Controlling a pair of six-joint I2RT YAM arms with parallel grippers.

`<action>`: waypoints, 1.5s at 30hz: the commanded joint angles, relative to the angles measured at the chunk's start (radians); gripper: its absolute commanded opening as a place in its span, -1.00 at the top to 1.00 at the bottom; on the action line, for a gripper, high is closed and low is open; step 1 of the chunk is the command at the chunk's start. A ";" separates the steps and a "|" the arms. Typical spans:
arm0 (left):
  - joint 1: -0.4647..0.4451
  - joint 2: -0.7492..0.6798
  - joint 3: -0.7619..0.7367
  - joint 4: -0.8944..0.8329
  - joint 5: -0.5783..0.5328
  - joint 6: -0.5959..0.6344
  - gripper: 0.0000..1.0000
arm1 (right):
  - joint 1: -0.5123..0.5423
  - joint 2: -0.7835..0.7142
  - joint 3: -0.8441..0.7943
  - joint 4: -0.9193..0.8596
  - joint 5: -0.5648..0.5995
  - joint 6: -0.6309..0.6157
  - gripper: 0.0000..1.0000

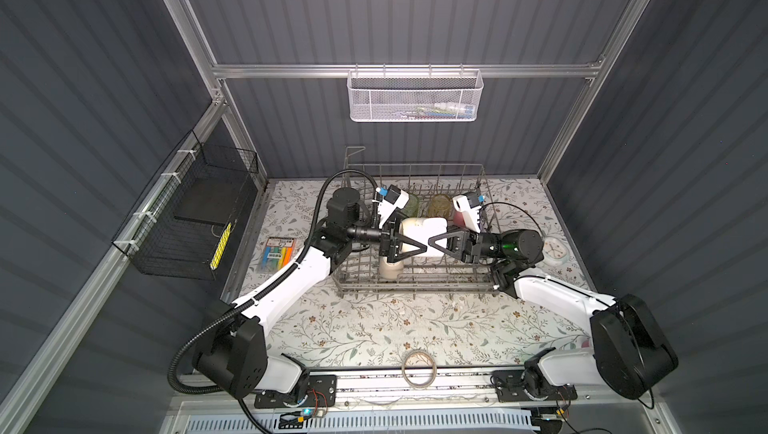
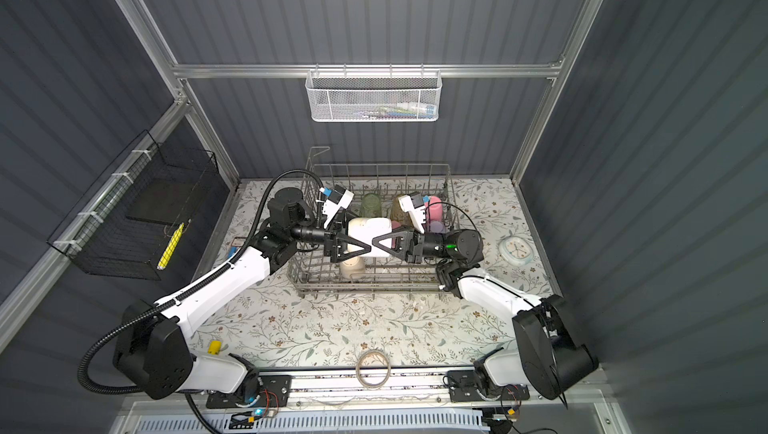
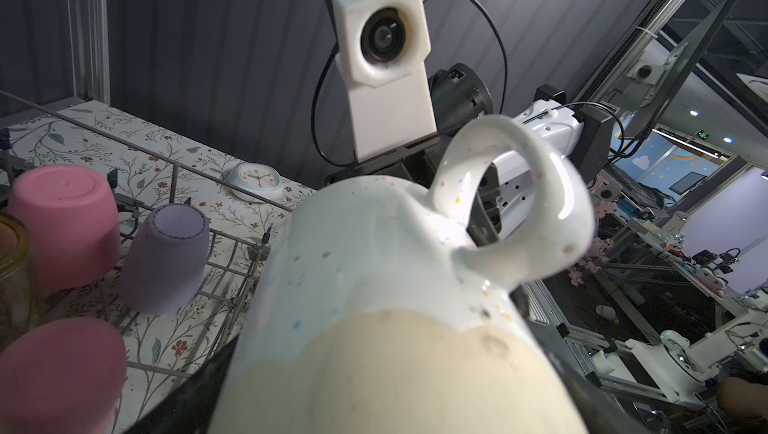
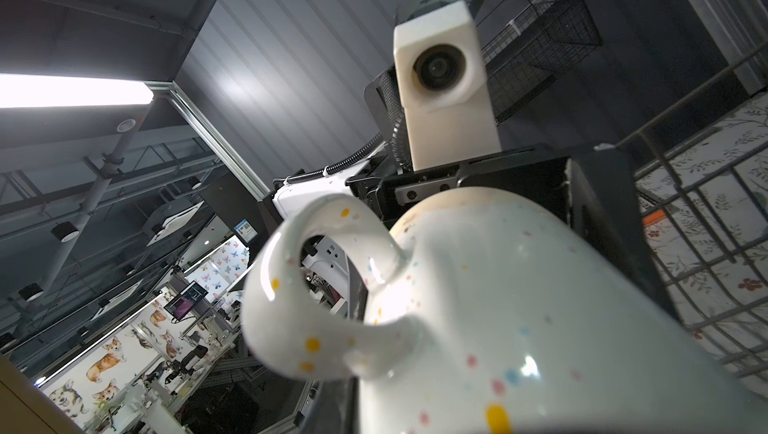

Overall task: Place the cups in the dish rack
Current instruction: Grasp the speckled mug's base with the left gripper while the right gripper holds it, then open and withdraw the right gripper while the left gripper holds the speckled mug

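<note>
White speckled mug (image 1: 424,226) lies on its side in the air over the middle of the rack (image 1: 419,284), caught between the two grippers, which meet tip to tip above it in both top views; the left gripper (image 1: 420,247) comes in from the mug's bare beige base end, its fingers (image 4: 602,219) spread wide along either flank of the body, and I cannot tell whether they press on it; the right gripper (image 1: 434,242) takes the rim end, its fingers pinched close together on the mug's wall; the handle loop sticks out sideways, plain in both wrist views; beneath the left gripper a beige cup (image 1: 390,269) stands in the rack's front left part; along the back row sit a green tumbler (image 1: 411,203) and an amber tumbler (image 1: 440,205); at the rack's right end a pink cup (image 3: 62,219) sits base up with a lilac cup (image 3: 166,261) just beside it, base up and tilted, and a second pink cup (image 3: 58,378) sits near them; outside the rack, on the flowered table (image 1: 374,328), lie a round clock (image 1: 556,249) to the right, a marker pack (image 1: 277,254) to the left and a tape ring (image 1: 419,368) at the front edge
</note>
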 commanded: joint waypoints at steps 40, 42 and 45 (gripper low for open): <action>-0.013 -0.025 0.000 0.134 -0.023 -0.046 0.50 | -0.127 -0.138 -0.080 0.092 -0.033 0.059 0.32; -0.013 -0.026 0.000 0.146 -0.024 -0.053 0.53 | -0.149 -0.157 -0.094 0.084 -0.036 0.061 0.31; -0.013 -0.026 0.003 0.152 -0.028 -0.058 0.54 | -0.184 -0.189 -0.112 0.068 -0.042 0.060 0.30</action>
